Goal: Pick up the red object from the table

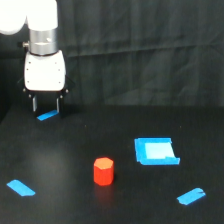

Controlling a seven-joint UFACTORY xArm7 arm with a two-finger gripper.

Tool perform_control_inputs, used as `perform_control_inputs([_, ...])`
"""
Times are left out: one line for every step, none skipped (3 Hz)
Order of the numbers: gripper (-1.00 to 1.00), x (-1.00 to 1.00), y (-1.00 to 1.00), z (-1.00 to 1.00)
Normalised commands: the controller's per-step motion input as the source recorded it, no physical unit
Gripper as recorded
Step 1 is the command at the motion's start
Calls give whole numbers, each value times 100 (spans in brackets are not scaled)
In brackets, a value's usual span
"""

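The red object [103, 171] is a small red-orange hexagonal block standing upright on the black table [75, 150], in the lower middle of the exterior view. My gripper [46, 107] hangs from the white arm at the upper left of the exterior view, far behind and to the left of the block. Its two thin fingers [34, 104] point down with a gap between them and hold nothing. They hover just above a blue tape strip [47, 116].
A blue open tray-like piece [155, 151] lies to the exterior view's right of the block. Blue tape strips lie at the lower left [21, 188] and lower right [191, 196]. A black cloth backdrop [150, 50] hangs behind the table.
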Motion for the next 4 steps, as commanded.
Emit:
perform_control_inputs([99,3,-6,-27])
perform_control_inputs([99,10,9,-14])
perform_control_inputs([100,61,-36,-39])
perform_control_inputs([100,88,-67,-48])
